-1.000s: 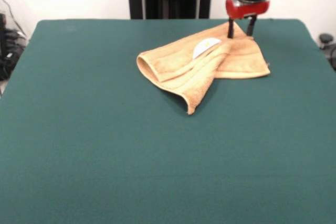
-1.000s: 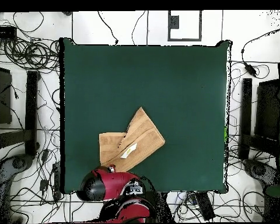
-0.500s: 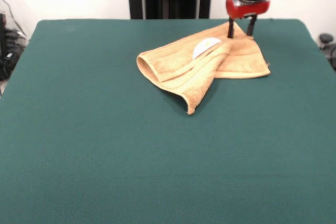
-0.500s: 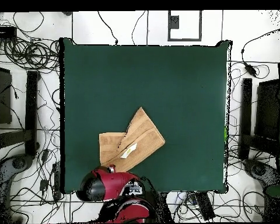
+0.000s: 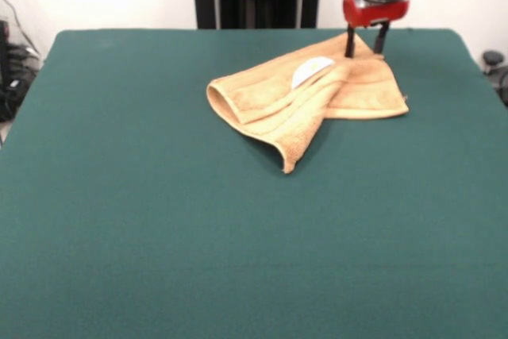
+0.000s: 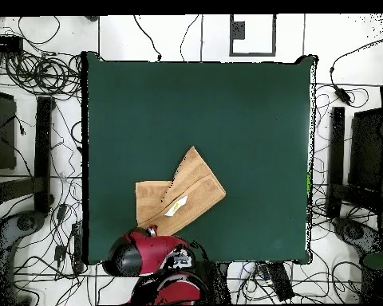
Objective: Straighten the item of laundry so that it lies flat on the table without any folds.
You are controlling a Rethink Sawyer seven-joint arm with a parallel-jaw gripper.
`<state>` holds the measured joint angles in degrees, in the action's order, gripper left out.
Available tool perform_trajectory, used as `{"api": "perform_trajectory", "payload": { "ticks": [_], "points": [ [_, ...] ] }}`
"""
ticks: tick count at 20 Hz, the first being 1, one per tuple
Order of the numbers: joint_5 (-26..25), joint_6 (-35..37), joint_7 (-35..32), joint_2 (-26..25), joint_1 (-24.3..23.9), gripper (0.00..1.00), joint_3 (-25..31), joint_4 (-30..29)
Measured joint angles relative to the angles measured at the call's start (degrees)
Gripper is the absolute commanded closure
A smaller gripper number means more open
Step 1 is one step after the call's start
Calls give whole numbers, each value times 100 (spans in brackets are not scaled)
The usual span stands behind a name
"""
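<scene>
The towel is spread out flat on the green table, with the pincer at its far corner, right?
Not flat: the front view shows the towel folded over itself, its white label on top. It does lie on the green table, pincer at its far corner.

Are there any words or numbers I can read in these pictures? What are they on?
None can be read. The white label on the folded towel shows no legible print in either view. The gripper, the arm above it and the table show no writing either.
</scene>
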<state>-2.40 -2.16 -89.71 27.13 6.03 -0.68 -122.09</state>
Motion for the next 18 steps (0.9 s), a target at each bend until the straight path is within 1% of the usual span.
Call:
{"api": "perform_trajectory", "payload": {
  "ticks": [9, 10, 18],
  "points": [
    [-27, -49, 0, -7, -26, 0, 9, -15],
    [-64, -94, 0, -8, -29, 100, 0, -17],
    [-112, -168, 0, -9, -61, 100, -38, -22]
  ]
}}
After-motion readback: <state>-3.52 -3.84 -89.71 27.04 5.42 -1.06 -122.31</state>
